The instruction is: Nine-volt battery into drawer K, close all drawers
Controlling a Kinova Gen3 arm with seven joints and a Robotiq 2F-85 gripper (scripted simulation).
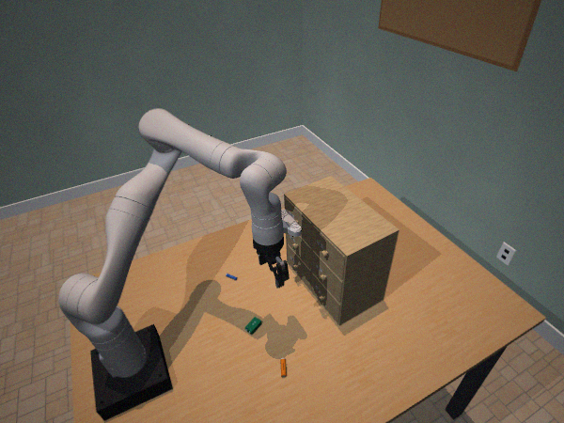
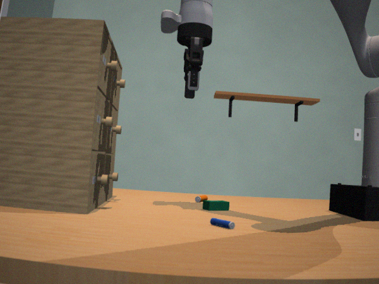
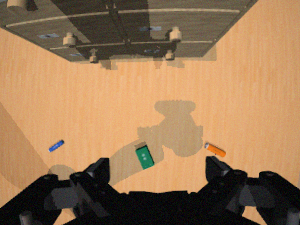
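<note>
Your gripper (image 2: 192,85) hangs wide open and empty by the chest (image 1: 362,235); no drawer is out (labels mostly unreadable); find K's knob next.

The arm (image 1: 127,216) consists of smooth, rounded light-grey links with thin dark seam lines at the joints. It is mounted on a black square base (image 1: 157,385). A black collar joins the wrist to the black gripper (image 2: 191,89). A pale grey camera housing (image 2: 168,20) projects from the wrist.
</note>
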